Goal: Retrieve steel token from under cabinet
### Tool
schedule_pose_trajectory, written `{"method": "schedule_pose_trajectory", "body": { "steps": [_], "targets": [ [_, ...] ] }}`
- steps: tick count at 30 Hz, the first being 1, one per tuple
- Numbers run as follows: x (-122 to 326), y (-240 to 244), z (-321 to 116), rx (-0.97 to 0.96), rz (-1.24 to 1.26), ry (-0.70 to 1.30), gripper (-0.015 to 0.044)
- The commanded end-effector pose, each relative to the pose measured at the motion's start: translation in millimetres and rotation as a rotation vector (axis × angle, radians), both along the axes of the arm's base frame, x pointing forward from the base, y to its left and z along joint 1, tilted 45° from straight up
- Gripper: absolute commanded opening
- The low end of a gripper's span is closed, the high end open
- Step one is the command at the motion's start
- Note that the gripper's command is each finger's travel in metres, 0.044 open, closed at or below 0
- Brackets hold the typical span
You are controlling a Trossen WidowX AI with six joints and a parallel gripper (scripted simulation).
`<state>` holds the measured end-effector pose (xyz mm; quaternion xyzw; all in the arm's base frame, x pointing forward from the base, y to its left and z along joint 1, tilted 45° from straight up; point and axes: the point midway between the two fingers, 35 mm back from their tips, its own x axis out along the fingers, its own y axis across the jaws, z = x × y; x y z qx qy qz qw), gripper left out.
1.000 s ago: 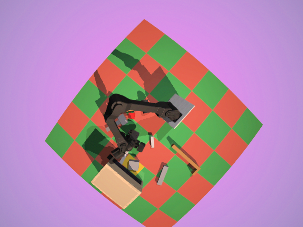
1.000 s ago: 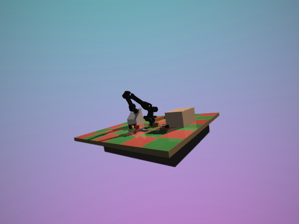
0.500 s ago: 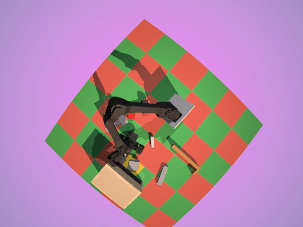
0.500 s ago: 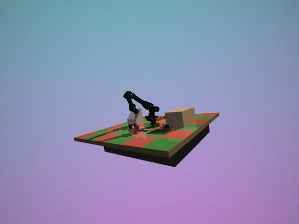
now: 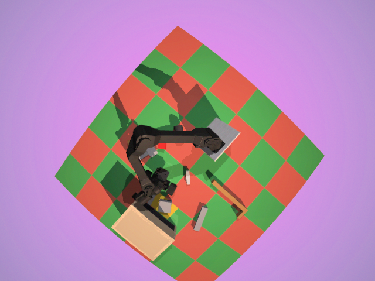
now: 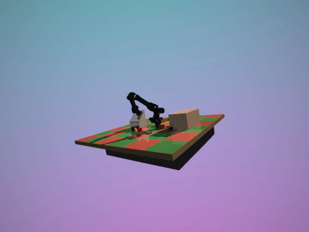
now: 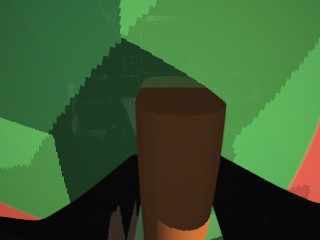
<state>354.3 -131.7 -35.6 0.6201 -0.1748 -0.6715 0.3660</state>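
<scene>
My gripper (image 7: 174,163) (image 5: 145,195) (image 6: 157,123) is shut on an orange-brown round rod (image 7: 180,150), which sticks out straight ahead of the fingers over a green tile. The gripper is low over the table at the left front corner of the tan cabinet (image 5: 142,232) (image 6: 184,118). A grey block stands on the yellow marked area (image 5: 173,211) in front of the cabinet's dark slotted face. In the top view the rod is hidden under the arm.
An orange L-shaped hook (image 5: 227,195), a grey bar (image 5: 200,218) and a small white bar (image 5: 188,177) lie right of the cabinet. A red cube (image 5: 162,146) lies under the arm's upper link. The arm's grey base block (image 5: 225,136) (image 6: 138,119) stands mid-table.
</scene>
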Motion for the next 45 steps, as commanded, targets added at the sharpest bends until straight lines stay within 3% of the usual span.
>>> {"method": "schedule_pose_trajectory", "body": {
  "steps": [1,45],
  "targets": [
    [9.3,1.2,-0.4,0.003,-0.002,-0.016,0.0000],
    [49.7,10.5,-6.3,0.004,-0.002,-0.019,0.0000]
  ]
}}
